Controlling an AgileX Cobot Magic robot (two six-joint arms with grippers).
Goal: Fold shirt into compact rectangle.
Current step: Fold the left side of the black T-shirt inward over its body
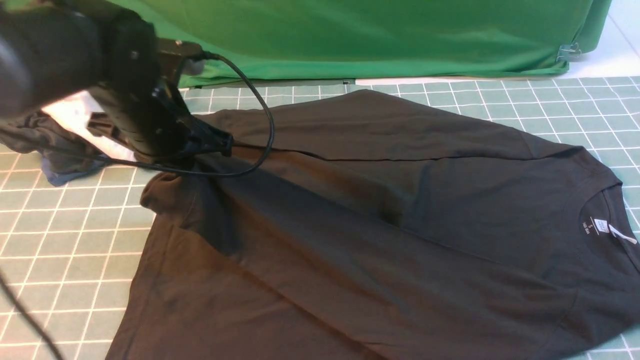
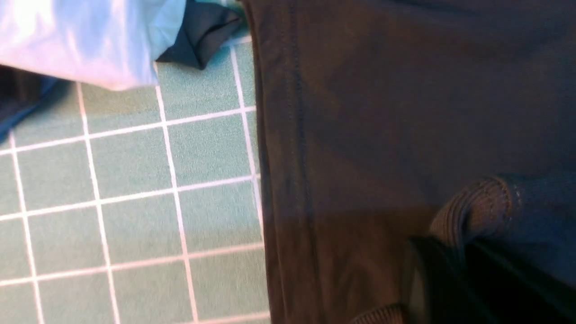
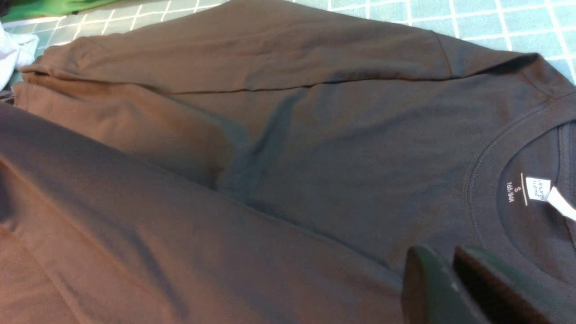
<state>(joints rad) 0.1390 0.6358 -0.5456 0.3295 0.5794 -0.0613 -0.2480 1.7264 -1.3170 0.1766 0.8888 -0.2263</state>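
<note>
One fold made: the far long side of the shirt (image 1: 380, 225) lies turned over onto the body, and its straight edge runs from the hem side toward the shoulder.
Shirt place: spread on the mat (image 1: 60, 240), collar to the right, hem to the left, filling most of the front view.
Left claw (image 1: 224, 142): clamped on the shirt at the cuff of the near sleeve. The cloth rises there like a small tent, and in the left wrist view the stitched cuff bunches at the fingers.
Right claw (image 3: 452, 292): seen only in its own wrist view, high over the cloth near the collar. The fingers stand close together with a thin slit, and it cannot be told if cloth is between them.
Left to do: the near side is still being folded over and the length is not folded yet, so probably less than half is done.
Around: a white garment (image 1: 70, 112) and a dark bundle (image 1: 30, 137) lie just beyond the hem.
In the way: the cable (image 1: 260, 110) hangs in a loop over the cloth and could drag on the fold.
</note>
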